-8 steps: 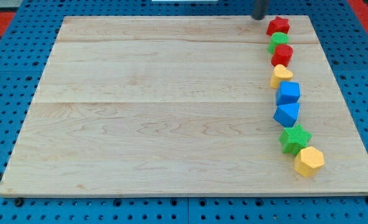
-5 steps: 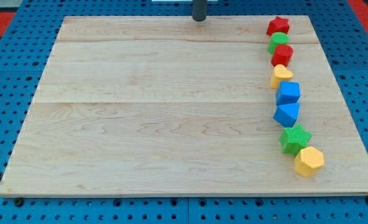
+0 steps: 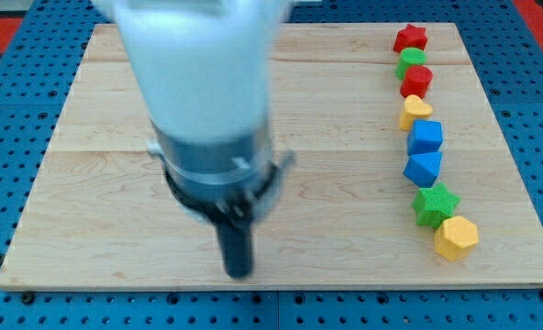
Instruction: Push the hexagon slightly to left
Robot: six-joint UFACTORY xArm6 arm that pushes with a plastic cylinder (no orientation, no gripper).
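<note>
blurred white arm (image 3: 198, 82) fills the view's left half, and my tip (image 3: 238, 272) sits near the wooden board's (image 3: 345, 202) bottom edge, well apart from every block; it has no jaws. at the view's right, the yellow hexagon block (image 3: 456, 237) lies lowest in the column, touching the green star block (image 3: 435, 203). it looks light and hard, so it should slide easily. push its right face; leftward the board is open.
</note>
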